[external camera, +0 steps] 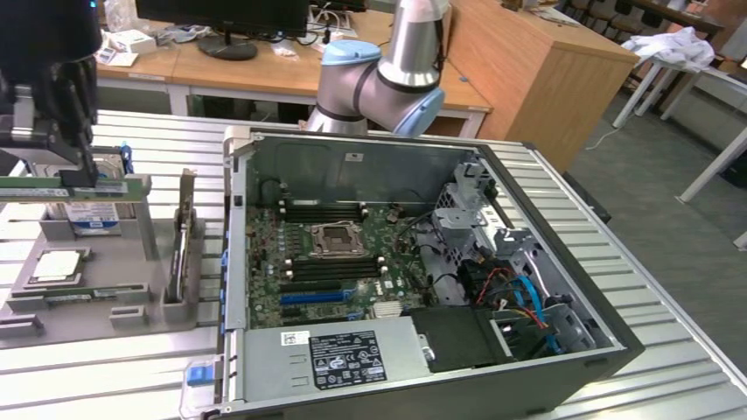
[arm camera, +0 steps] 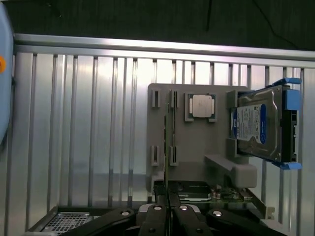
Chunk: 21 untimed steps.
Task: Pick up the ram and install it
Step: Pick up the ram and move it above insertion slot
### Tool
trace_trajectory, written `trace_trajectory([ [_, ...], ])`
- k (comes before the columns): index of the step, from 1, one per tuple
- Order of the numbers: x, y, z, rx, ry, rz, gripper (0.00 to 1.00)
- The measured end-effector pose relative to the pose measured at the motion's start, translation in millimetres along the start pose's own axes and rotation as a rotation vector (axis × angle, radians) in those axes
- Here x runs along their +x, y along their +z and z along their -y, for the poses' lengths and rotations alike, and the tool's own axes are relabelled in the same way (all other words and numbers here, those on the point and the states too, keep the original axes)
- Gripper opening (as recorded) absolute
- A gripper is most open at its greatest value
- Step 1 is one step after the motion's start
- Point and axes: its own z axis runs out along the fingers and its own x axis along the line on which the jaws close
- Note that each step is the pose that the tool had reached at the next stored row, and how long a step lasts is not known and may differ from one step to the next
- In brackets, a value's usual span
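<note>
Case wall [external camera: 236, 229] between claw [external camera: 80, 178] and motherboard [external camera: 306, 262]

The ram [external camera: 131, 185] is cut off by the exterior view's left edge

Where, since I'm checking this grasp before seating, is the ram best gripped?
On its upper long edge near mid-length, pinching the two flat faces from above: the ram is a thin stick standing edge-up, which leaves its lower edge free for the slot. The hand seems shut on it so.
</note>
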Motion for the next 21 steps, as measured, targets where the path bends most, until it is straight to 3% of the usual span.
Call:
trace_trajectory([
  [21, 0.8, -1.3, 46.4, -0.0008, -0.002, 0.0002, 0.12],
])
